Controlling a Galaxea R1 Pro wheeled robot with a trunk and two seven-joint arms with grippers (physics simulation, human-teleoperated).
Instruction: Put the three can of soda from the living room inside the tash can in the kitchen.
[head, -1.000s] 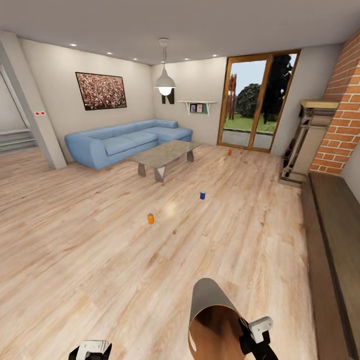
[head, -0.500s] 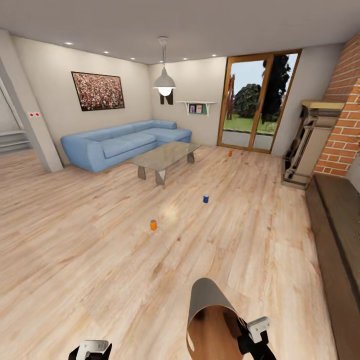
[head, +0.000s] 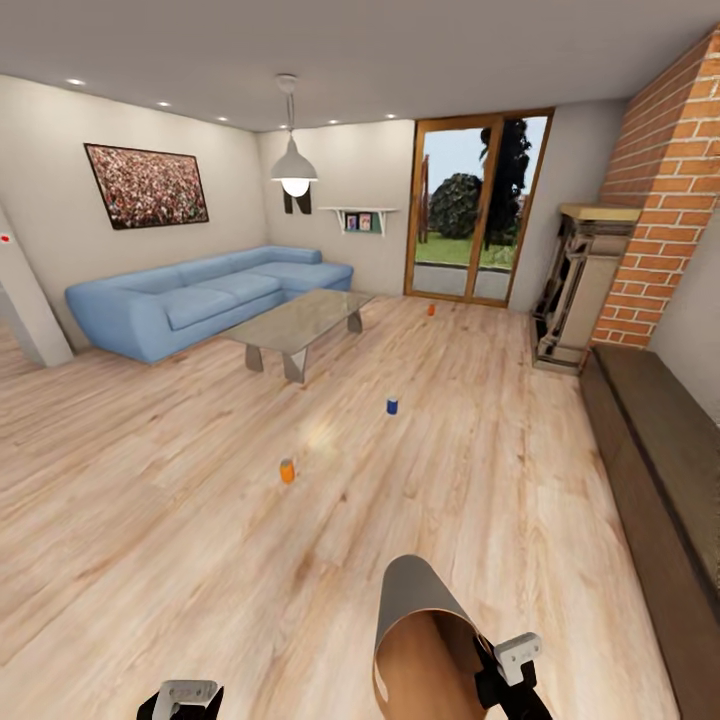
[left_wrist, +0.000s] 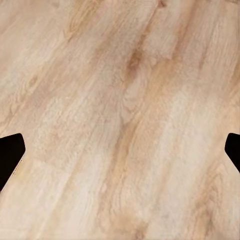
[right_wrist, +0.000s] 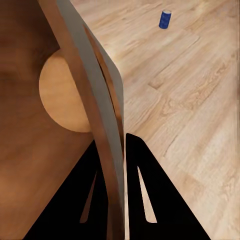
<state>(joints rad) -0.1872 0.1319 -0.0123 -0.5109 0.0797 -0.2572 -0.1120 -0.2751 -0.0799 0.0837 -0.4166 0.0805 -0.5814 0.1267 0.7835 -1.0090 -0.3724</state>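
Note:
Three cans of soda stand apart on the living room's plank floor: an orange can (head: 287, 471) nearest, a blue can (head: 392, 405) (right_wrist: 165, 19) farther on, and a second orange can (head: 431, 310) before the glass doors. My right gripper (head: 503, 672) (right_wrist: 116, 162) is shut on the wall of the trash can (head: 420, 630) (right_wrist: 35, 120), which is held tilted with its tan inside facing me, low in the head view. Over bare floor, my left gripper (left_wrist: 120, 150) is open and holds nothing.
A blue corner sofa (head: 190, 300) and a glass-topped low table (head: 300, 322) stand to the left beyond the cans. At the right are the brick fireplace (head: 660, 190) and a long dark bench (head: 660, 460). Wood-framed glass doors (head: 468, 205) are at the back.
The whole head view has shifted: the camera moved forward and turned right, so sofa, table and cans sit further left and nearer. Both arms keep their pose, the trash can still held.

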